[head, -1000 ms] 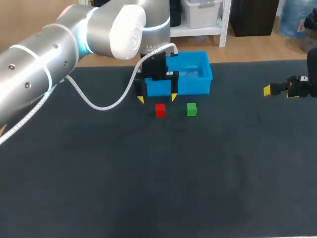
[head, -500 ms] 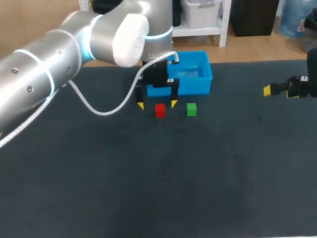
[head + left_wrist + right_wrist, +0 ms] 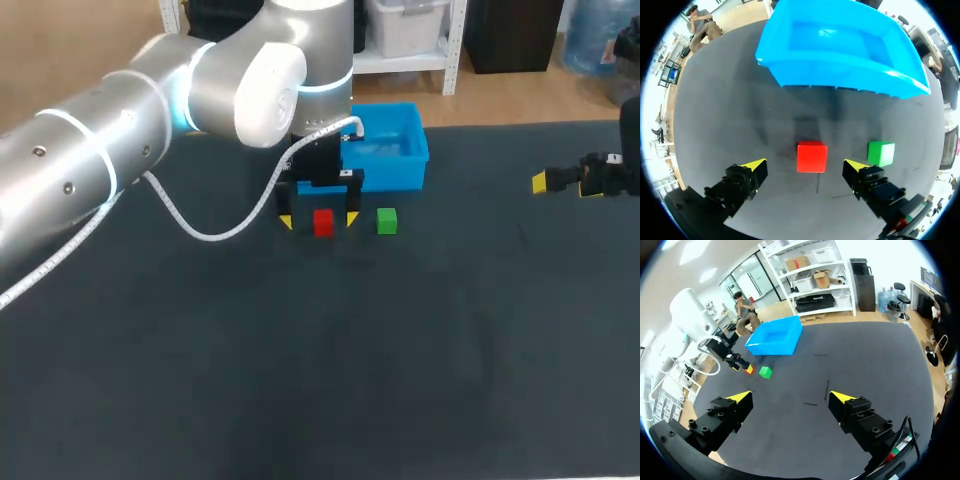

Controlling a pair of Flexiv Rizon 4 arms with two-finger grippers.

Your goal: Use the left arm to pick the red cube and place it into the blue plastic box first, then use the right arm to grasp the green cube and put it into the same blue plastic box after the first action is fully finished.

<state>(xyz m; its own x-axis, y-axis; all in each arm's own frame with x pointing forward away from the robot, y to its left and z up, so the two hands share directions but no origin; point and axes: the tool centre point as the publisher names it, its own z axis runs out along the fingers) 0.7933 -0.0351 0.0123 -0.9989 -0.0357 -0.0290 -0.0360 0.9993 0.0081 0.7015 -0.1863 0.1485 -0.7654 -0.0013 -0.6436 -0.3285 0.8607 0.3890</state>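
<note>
The red cube [image 3: 323, 222] lies on the dark table in front of the blue plastic box [image 3: 390, 148]. My left gripper [image 3: 318, 219] stands open astride it, one yellow tip on either side. In the left wrist view the red cube [image 3: 811, 156] sits between the open fingers of the left gripper [image 3: 806, 165] without touching them; the blue box [image 3: 840, 50] is ahead. The green cube [image 3: 387, 221] rests just right of the red one, beside the right finger [image 3: 880, 153]. My right gripper [image 3: 563, 181] hangs open at the far right, empty [image 3: 790, 397].
A white cable [image 3: 225, 225] loops from the left arm over the table. From the right wrist view the blue box [image 3: 775, 336], green cube [image 3: 765, 372] and left arm [image 3: 700, 325] lie far ahead across bare dark mat.
The left gripper has come down and slightly right, from in front of the box to either side of the red cube. The right arm has kept still.
</note>
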